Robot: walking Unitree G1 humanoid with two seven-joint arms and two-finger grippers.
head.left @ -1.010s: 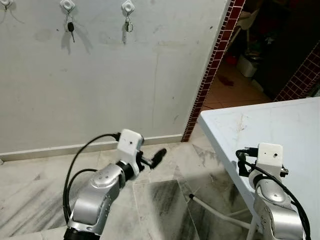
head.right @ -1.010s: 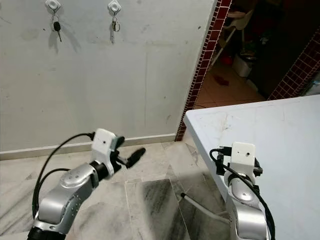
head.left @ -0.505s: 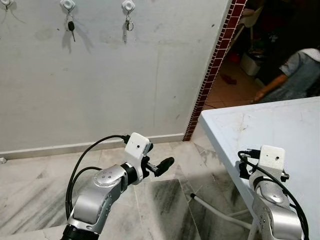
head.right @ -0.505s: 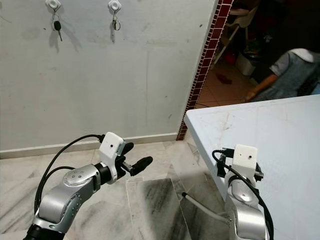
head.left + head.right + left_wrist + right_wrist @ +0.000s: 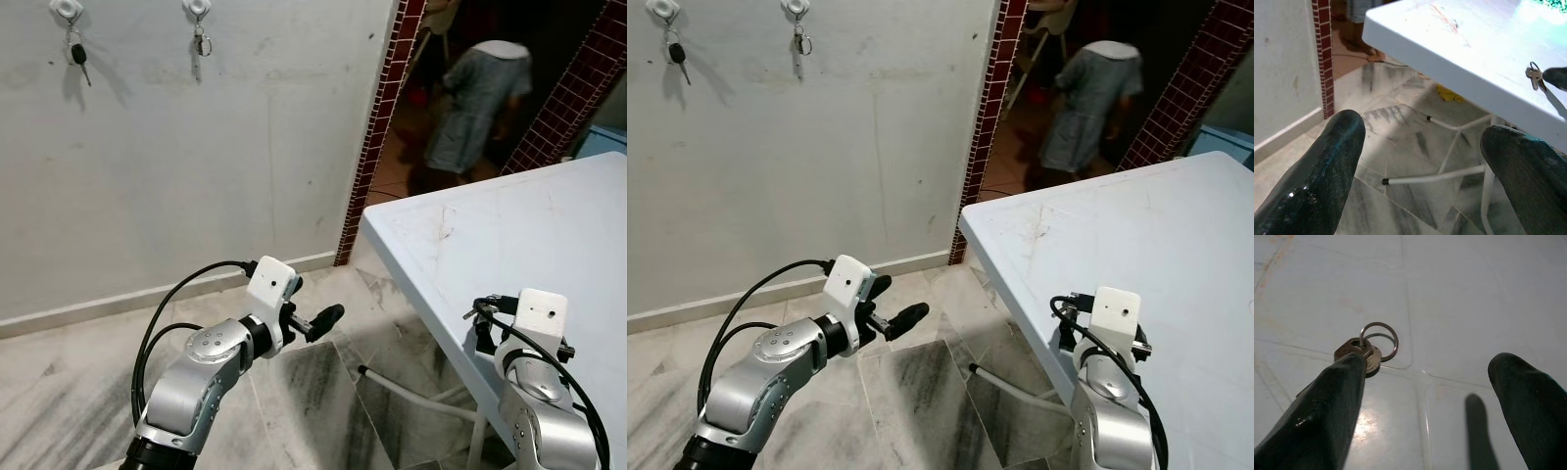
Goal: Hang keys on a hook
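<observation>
A small bunch of keys on a ring (image 5: pixel 1370 348) lies on the white table (image 5: pixel 509 235); the left wrist view also catches the keys (image 5: pixel 1533 76) near the table's edge. My right gripper (image 5: pixel 1430 364) hovers open just over the table, one fingertip (image 5: pixel 1347 377) right beside the keys. My left gripper (image 5: pixel 315 305) is open and held out over the marble floor, pointing towards the table. Two white hooks (image 5: pixel 197 8) sit high on the grey wall, each with keys hanging from it.
A person (image 5: pixel 480 93) stands in the dark doorway beyond the red-tiled wall corner (image 5: pixel 377 127). The table's white legs (image 5: pixel 411 392) cross the marble floor (image 5: pixel 88 372) under its left edge. The grey wall runs along the left.
The camera has swung to the right, so the hooks sit further left in the picture. The person has stepped into the doorway. Both arms hold about the same pose.
</observation>
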